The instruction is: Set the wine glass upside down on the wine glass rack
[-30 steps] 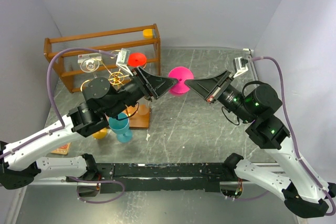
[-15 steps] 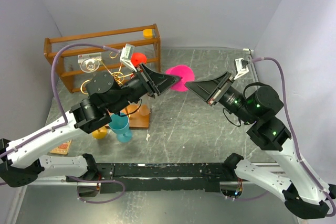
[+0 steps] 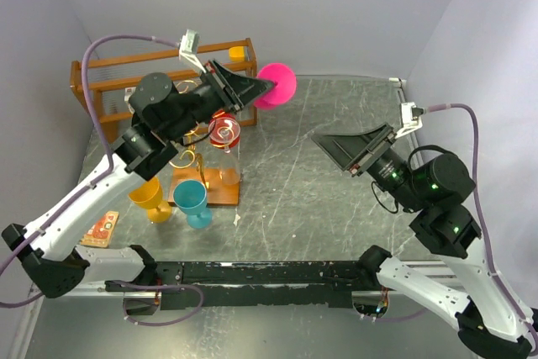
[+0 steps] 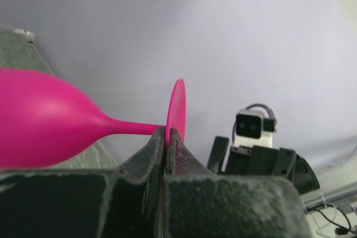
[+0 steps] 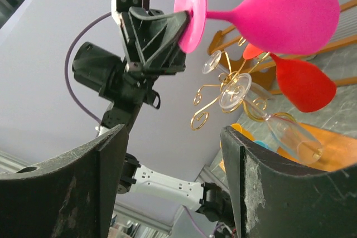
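Observation:
The pink wine glass point(image 3: 277, 83) hangs in the air, upside down, above and to the right of the wine glass rack point(image 3: 192, 135). My left gripper point(image 3: 255, 88) is shut on the rim of its foot disc point(image 4: 177, 108), with the stem and bowl point(image 4: 39, 120) reaching out to the left in the left wrist view. The rack is a gold wire stand on a small wooden base point(image 3: 220, 187); a red glass point(image 3: 224, 130) and a clear glass point(image 5: 268, 120) hang on it. Off to the right, my right gripper point(image 3: 333, 154) stands open and empty, apart from the pink glass point(image 5: 284, 12).
An orange-brown wooden crate point(image 3: 160, 73) stands behind the rack at the back left. A yellow glass point(image 3: 149, 197) and a teal glass point(image 3: 192, 199) stand on the table in front of the rack. A small flat card point(image 3: 105, 229) lies near the left edge.
My right gripper opened, let go of the pink glass and drew back to the right. The left gripper shut on the foot and carried the glass up and back toward the rack.

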Available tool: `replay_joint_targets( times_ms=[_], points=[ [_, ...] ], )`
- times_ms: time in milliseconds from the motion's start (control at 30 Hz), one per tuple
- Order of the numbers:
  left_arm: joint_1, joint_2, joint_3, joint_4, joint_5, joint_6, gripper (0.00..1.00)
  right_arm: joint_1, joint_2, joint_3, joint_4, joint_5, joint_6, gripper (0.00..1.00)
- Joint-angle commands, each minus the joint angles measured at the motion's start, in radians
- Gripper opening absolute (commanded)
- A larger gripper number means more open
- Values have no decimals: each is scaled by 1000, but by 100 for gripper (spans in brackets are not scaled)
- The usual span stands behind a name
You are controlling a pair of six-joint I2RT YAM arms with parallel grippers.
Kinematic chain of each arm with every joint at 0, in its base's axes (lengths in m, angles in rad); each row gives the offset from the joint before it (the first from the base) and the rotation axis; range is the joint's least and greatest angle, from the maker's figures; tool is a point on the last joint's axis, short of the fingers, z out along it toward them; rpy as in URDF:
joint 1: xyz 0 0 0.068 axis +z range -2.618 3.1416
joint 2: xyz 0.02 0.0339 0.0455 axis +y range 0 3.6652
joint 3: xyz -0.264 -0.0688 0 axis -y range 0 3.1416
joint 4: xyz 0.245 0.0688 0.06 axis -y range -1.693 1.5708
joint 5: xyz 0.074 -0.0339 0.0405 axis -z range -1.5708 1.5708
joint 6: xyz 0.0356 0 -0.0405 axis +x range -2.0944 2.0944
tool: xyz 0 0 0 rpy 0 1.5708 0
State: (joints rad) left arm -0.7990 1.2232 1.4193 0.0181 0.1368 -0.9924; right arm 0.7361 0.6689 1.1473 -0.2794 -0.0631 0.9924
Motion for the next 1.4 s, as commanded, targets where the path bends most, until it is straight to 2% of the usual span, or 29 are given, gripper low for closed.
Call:
replay_joint_targets(
  times_ms=[0,167,300,467,667,900,1133,1367],
  points=[
    [77,50,110,53,156,-27,7,-1,-28,-11,7,50,-45,68],
    [152,132,294,-13,177,31,7,0,-13,4,8,51,-47,68],
    [234,138,324,-42,179,35,7,0,-4,1,14,43,-41,68],
    [333,104,301,-64,170,43,7,0,9,1,-1,36,-35,68],
    [438,21,244,-124,76,101,7,0,16,-2,-23,33,-19,68],
    [505,-53,171,-182,-19,136,7,0,0,-34,-28,25,16,68],
    [570,-54,141,-196,48,98,7,0,-24,-71,-10,14,52,67],
    [631,-76,52,-209,46,27,7,0,-28,-73,-23,13,54,67]
  ],
)
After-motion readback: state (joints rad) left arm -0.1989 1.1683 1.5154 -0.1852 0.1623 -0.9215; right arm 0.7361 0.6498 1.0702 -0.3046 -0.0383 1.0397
